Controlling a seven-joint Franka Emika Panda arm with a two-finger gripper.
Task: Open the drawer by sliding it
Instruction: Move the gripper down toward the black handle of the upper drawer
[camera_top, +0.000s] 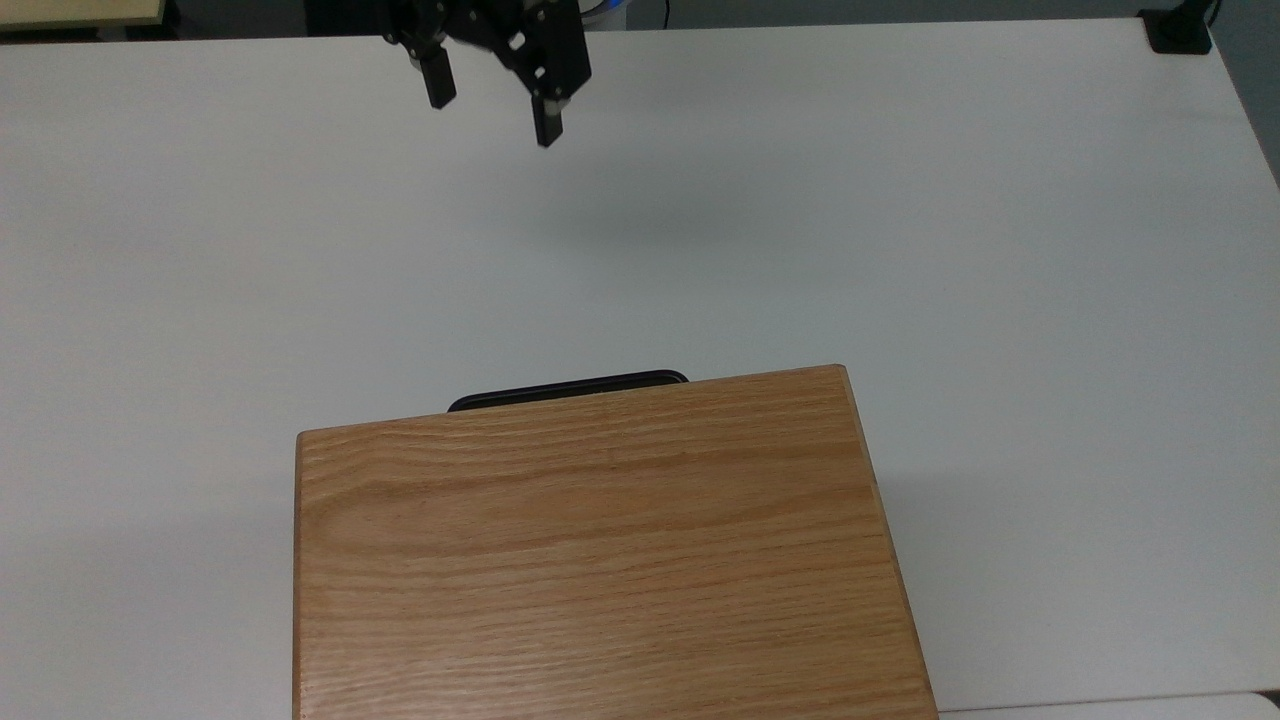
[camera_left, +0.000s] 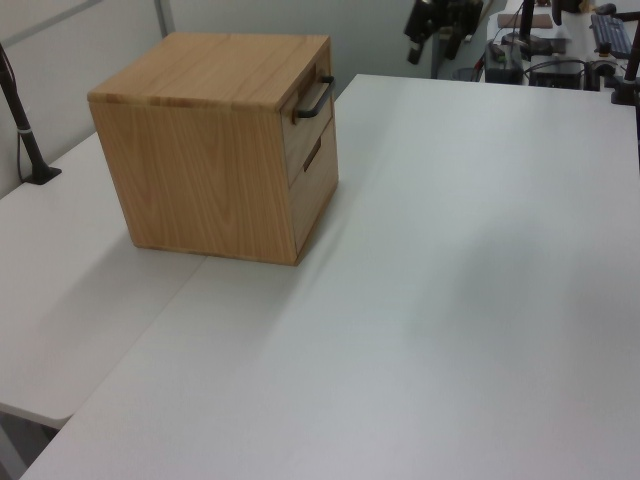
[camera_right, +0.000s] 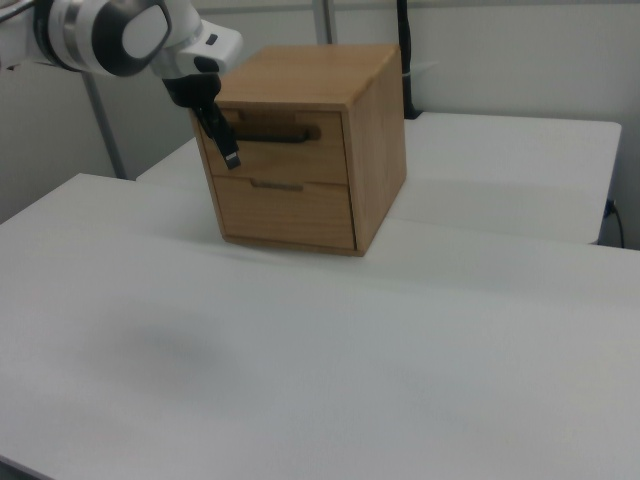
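White tabletop (camera_top: 900, 250) fills the scene, with a grey partition wall behind and a dark clamp post beside the wooden cabinet (camera_left: 215, 150). That cabinet is the landmark: it sits on the tabletop with its front facing the robot, probably so the arm can pull straight toward its own base. The drawer (camera_right: 275, 140) is the upper of two fronts on the cabinet, fully pushed in, flush with the face. Its black bar handle (camera_right: 272, 133) runs across the front just under the cabinet's top board; from above, the handle (camera_top: 567, 388) peeps out as a thin dark arc past the top board's far edge.

The hand (camera_top: 492, 100) hangs in the air well away from the cabinet's front, above the tabletop, fingers pointing down and spread apart, holding nothing. A released, wide stance suits an approach in which the fingers would straddle the bar before closing.

From above, the top board hides the drawer front itself, and the cabinet's near end is cut off by the frame. In the right view the hand overlaps the cabinet's front corner, so its true distance from the handle is hard to judge there. The lower front's small pull is a short dark slot at its top edge.
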